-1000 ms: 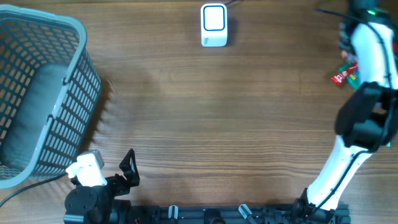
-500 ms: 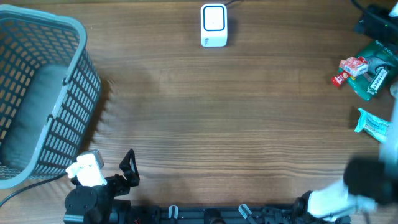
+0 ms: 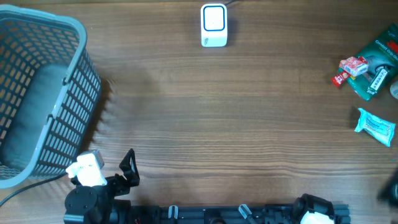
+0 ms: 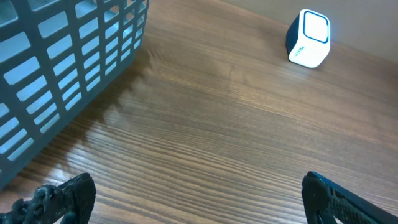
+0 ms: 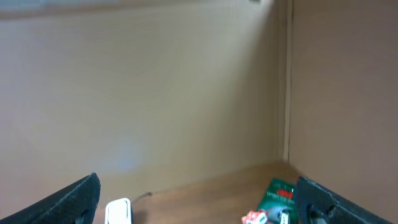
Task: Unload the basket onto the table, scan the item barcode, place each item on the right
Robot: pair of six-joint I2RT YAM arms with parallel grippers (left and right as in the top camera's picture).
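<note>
Leftmost, one grey basket [image 3: 37, 93] fills the bench's [image 3: 249, 124] left edge; the left pincer [image 4: 199, 202] gapes empty near it. One white scanner [image 3: 214, 25] sits far centre, with bare wood all around. Several items crowd the right edge, among them a red packet [image 3: 352, 65], a green packet [image 3: 373, 55] and a pale-blue packet [image 3: 375, 126]. The right pincer [image 5: 199, 199] also gapes empty.
</note>
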